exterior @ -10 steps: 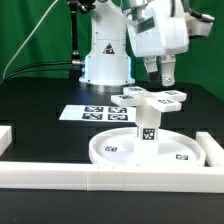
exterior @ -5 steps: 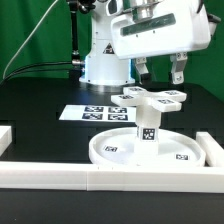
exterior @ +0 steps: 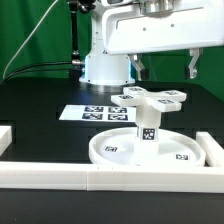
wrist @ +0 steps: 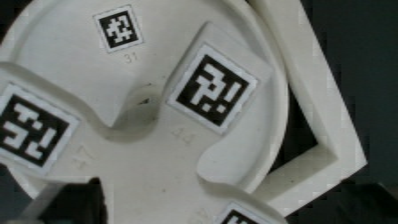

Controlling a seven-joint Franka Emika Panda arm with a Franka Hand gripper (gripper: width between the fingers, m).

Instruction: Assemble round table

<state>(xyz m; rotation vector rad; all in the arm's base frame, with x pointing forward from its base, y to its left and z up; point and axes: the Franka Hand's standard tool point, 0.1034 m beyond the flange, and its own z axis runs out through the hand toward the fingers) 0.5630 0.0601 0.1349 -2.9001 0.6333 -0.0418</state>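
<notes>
Nearest in the exterior view, long white straight border bars along the front edge of the black surface. Just behind, the large round rimmed white plastic disc lying flat, with the short white cylinder leg standing upright at its middle, tag facing the camera. On top of the leg, the flat white cross-shaped piece, apparently seated but possibly only resting; impossible to tell whether fully tightened. Beyond, the marker board flat on the surface. Above and behind, the two-finger gripper spread wide and holding nothing, hanging over the cross-shaped piece without touching it. Chief risk, as a judgement: descending off-centre and clipping an arm of the cross, tipping the leg out of the disc or skewing the stack. Also possible: closing across the cross at a slant, so any twist slips or drags the whole disc sideways toward the border bars.
</notes>
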